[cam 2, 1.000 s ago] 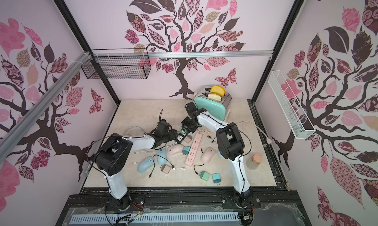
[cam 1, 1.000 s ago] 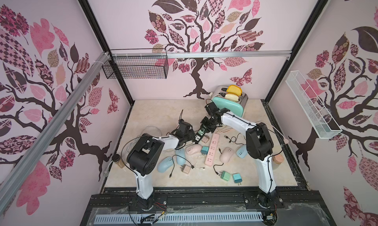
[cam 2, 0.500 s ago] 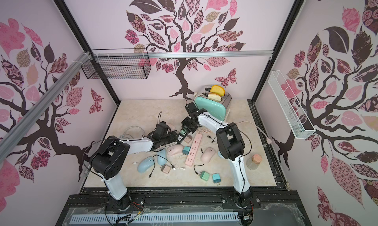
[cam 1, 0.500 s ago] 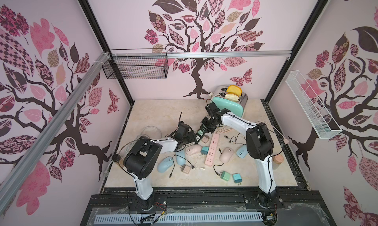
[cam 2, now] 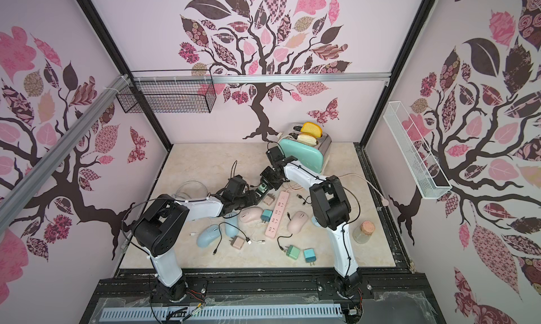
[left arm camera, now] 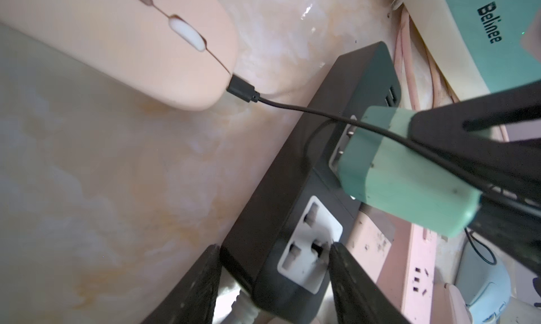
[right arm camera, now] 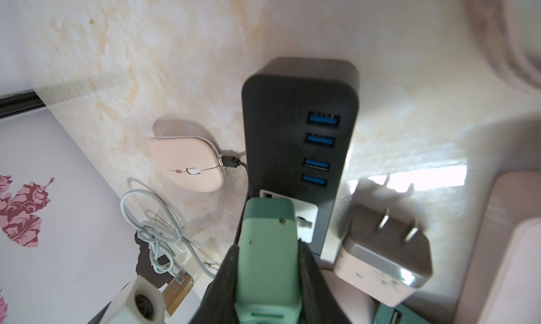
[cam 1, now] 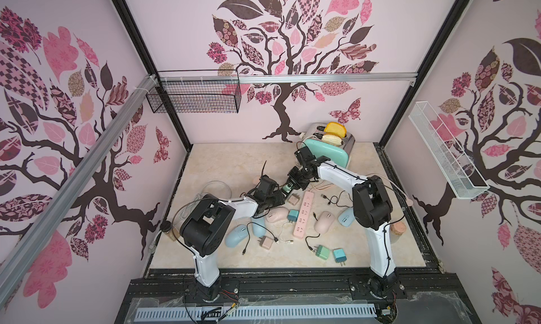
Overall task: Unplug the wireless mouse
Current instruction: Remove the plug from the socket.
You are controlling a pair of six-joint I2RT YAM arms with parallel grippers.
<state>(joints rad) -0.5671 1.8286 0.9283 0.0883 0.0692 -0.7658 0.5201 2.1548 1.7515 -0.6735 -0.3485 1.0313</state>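
Note:
A pink wireless mouse [left arm camera: 117,44] [right arm camera: 187,164] lies on the marble table with a black cable plug [left arm camera: 241,89] in its front. The cable runs to a green charger [left arm camera: 404,173] [right arm camera: 268,220], and my right gripper [right arm camera: 268,246] [cam 1: 292,184] is shut on that charger. The charger sits at a white socket of a black power strip [left arm camera: 292,190] [right arm camera: 281,126], with its metal prongs showing in the gap. My left gripper [left arm camera: 275,246] [cam 1: 279,196] clamps the cord end of that strip, one finger on each side.
A pink power strip [cam 1: 304,214], a mint toaster [cam 1: 328,152], more pink and blue mice [cam 1: 276,215] [cam 1: 237,234], loose chargers [cam 1: 322,252] and cables crowd the middle. A beige charger [right arm camera: 383,264] lies beside the black strip. A corked jar [cam 1: 398,230] stands at the right.
My left arm has shifted its wrist slightly toward the black strip, and its jaws have narrowed onto it. The right arm has held still with the green charger.

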